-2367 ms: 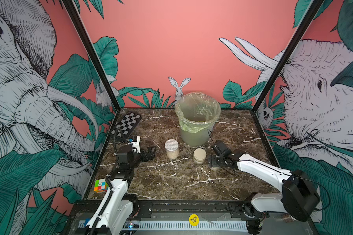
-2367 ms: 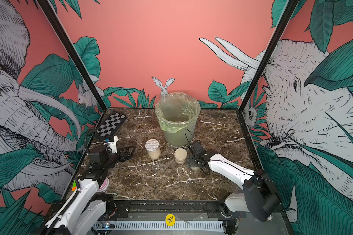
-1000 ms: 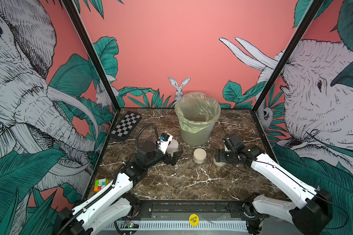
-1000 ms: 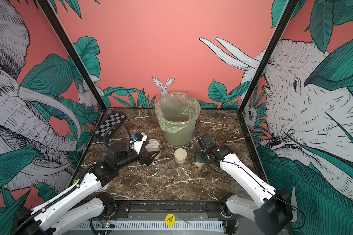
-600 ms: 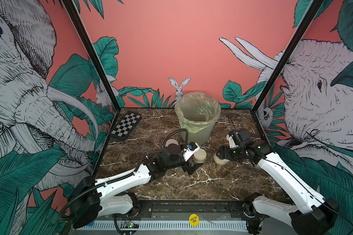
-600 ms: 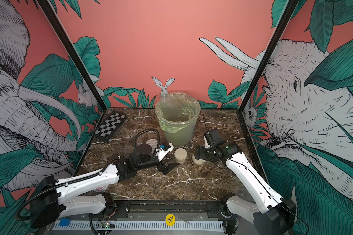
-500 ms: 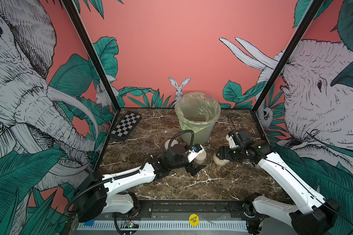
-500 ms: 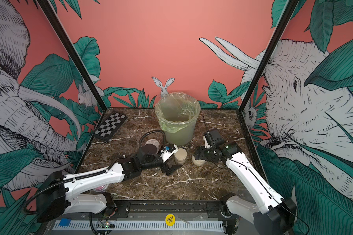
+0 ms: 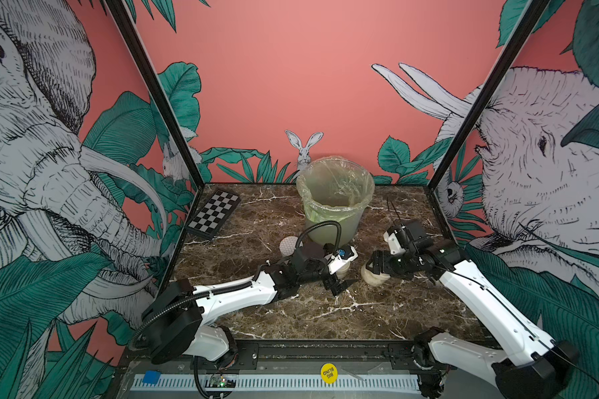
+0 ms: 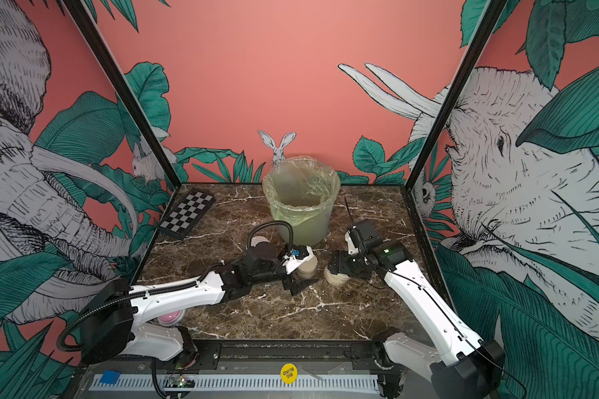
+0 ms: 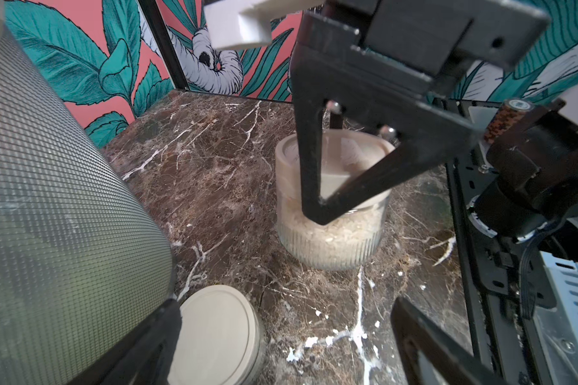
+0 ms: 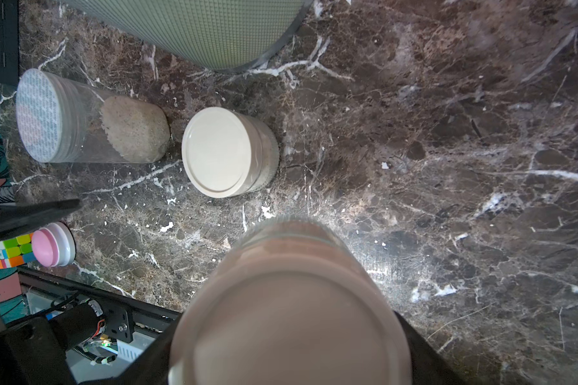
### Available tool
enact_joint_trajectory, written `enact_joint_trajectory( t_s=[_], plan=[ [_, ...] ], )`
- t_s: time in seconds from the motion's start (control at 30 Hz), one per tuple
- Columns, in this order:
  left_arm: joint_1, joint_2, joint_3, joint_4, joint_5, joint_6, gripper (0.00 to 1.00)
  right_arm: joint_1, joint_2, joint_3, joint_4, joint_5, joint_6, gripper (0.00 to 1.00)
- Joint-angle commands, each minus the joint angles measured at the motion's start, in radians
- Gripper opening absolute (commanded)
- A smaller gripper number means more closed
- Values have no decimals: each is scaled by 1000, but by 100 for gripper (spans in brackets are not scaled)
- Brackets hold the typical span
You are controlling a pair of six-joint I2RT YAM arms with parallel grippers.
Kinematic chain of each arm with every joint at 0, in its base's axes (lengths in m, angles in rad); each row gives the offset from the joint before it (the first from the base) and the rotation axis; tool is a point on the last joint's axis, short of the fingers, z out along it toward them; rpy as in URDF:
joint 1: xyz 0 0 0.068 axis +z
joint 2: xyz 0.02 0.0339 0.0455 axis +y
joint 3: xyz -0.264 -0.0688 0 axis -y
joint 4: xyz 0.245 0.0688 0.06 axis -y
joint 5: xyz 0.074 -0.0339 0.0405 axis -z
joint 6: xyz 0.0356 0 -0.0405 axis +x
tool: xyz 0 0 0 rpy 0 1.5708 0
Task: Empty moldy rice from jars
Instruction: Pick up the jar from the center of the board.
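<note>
The moldy rice (image 11: 331, 233) fills the lower part of a squat jar (image 9: 374, 276), lid on, clamped at its top by the right gripper (image 9: 376, 266) near the bin (image 9: 353, 221). The left gripper (image 9: 339, 284) has swung in from the left edge of the table (image 9: 308, 321) — jaws wide, empty. It is now by the second squat jar (image 12: 227, 151), aimed at the held one — probably to help unscrew it.
</note>
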Motion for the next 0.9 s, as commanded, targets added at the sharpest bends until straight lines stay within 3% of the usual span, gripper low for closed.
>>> enact_joint_trajectory(
  t_s=[0.0, 0.87],
  plan=[
    [-8, 8, 28, 47, 31, 32, 100, -4, -16, 22, 2, -28, 7, 49],
    [-57, 146, 117, 109, 111, 103, 99, -5, -58, 34, 7, -139, 77, 49]
  ],
)
